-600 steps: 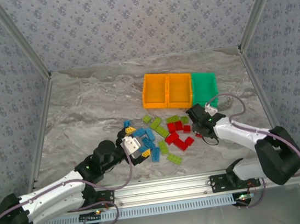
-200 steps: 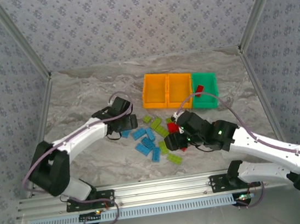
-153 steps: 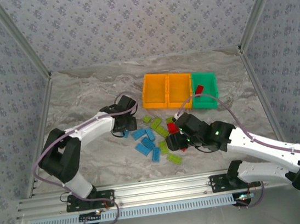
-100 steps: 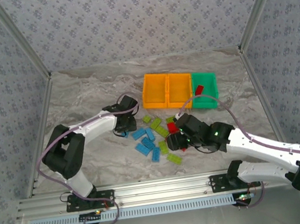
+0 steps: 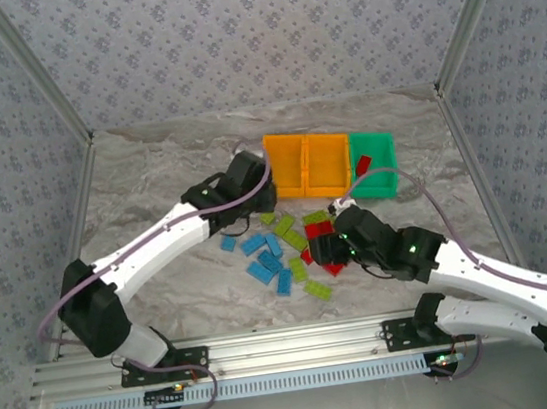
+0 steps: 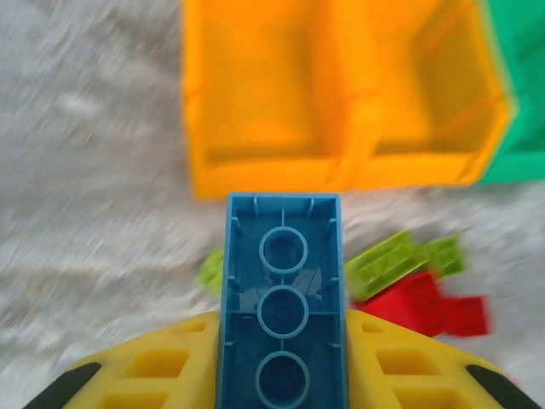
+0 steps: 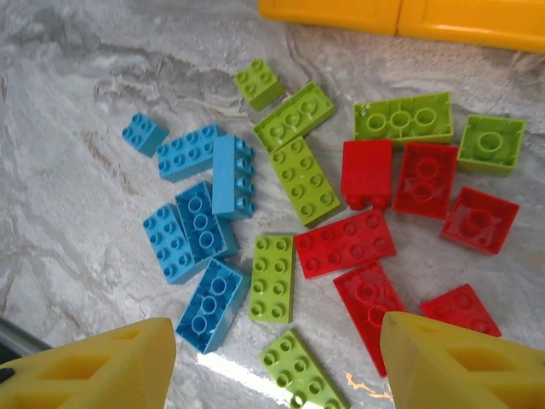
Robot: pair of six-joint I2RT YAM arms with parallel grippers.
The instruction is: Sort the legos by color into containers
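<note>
My left gripper (image 5: 248, 176) is shut on a blue lego (image 6: 283, 315), which lies hollow side up between the yellow fingers (image 6: 153, 366). It hovers just short of the left orange container (image 6: 255, 175), with the second orange container (image 6: 417, 166) and the green container (image 6: 519, 128) to its right. A red lego (image 5: 362, 164) lies in the green container (image 5: 385, 149). My right gripper (image 7: 277, 319) hangs wide open above the pile, holding nothing. Under it lie several blue legos (image 7: 200, 226), lime legos (image 7: 274, 277) and red legos (image 7: 345, 243).
The three containers stand in a row at the back of the marble table (image 5: 151, 190), just behind the pile (image 5: 289, 248). Patterned walls and metal rails (image 5: 302, 342) close in the table. Bare tabletop stretches to the left of the pile.
The left gripper closed on a blue lego at the pile's left edge and carried it up and right to the left orange container. The right arm rose and moved slightly to the left, its gripper opening.
</note>
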